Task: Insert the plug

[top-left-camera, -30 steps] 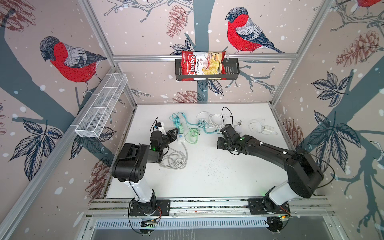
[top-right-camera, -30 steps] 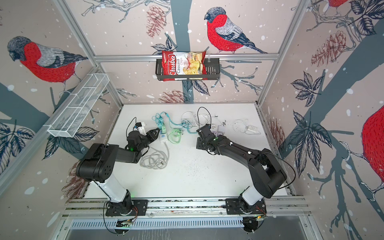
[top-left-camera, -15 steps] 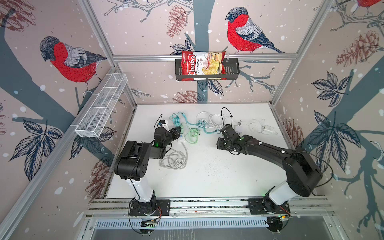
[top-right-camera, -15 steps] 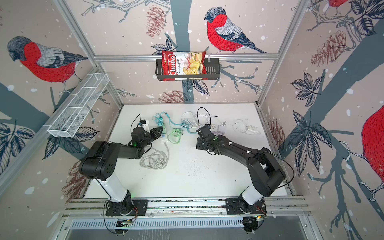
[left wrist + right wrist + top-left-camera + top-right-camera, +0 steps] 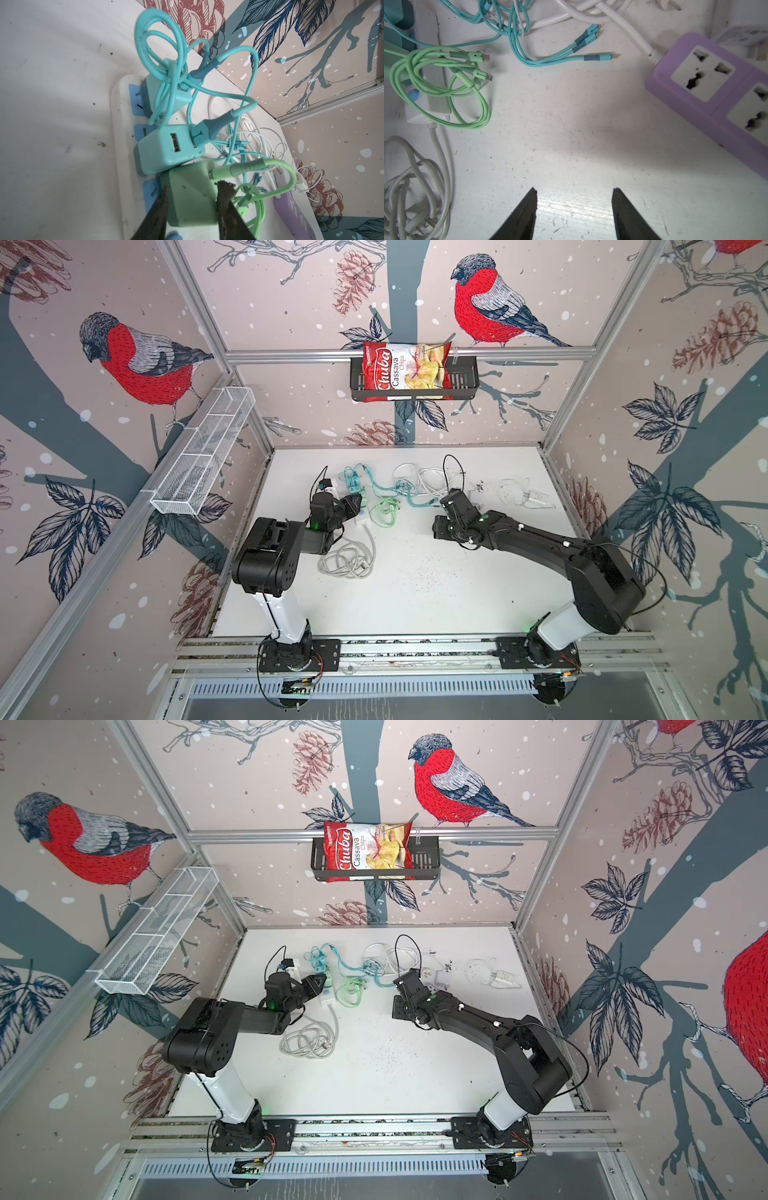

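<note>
Pinching a boxy pale-green plug [image 5: 191,199], seemingly seated: left gripper [image 5: 195,186].

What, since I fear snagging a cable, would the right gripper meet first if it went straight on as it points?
The right gripper, jaws open, seems angled down, so likely the bare table first; if it skims above, the teal cable ends lie next in line. Depth is unclear.

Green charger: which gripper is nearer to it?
Left. The left gripper grips the green charger at the white power strip; the right gripper hangs open above bare table, well apart.
</note>
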Robot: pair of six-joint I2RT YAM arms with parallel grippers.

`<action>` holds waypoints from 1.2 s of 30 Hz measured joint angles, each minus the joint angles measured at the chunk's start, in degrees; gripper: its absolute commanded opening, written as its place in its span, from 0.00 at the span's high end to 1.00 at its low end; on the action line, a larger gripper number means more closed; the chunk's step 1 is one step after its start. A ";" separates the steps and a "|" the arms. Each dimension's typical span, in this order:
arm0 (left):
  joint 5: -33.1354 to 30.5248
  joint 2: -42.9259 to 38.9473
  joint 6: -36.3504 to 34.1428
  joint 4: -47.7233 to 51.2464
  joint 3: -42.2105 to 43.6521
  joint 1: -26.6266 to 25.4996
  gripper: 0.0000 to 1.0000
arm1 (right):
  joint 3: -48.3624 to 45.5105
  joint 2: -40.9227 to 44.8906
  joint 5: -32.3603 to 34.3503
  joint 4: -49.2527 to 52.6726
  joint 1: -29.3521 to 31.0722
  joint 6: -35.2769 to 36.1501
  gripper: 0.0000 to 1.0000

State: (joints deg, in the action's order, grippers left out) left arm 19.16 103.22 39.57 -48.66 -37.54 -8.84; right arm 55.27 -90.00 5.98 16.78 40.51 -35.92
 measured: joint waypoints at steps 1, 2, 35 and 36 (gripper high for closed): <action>0.02 0.17 -0.02 -0.17 0.00 0.00 0.62 | 0.00 0.00 0.00 -0.02 -0.02 0.00 0.41; 0.00 0.31 -0.09 -0.35 -0.02 0.00 0.62 | 0.00 0.00 -0.02 0.00 -0.02 0.00 0.41; 1.70 -10.03 -0.83 0.04 7.28 3.04 0.63 | -0.74 0.87 5.31 1.64 -12.76 0.11 0.36; 1.57 -11.76 -1.16 0.76 7.91 2.99 0.62 | -0.48 0.07 5.68 1.62 -14.25 0.17 0.36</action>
State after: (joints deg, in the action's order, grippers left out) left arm 20.73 91.46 38.41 -47.90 -29.63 -5.85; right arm 54.78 -89.93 11.66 18.39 26.26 -35.75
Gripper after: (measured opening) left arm 0.372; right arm 0.638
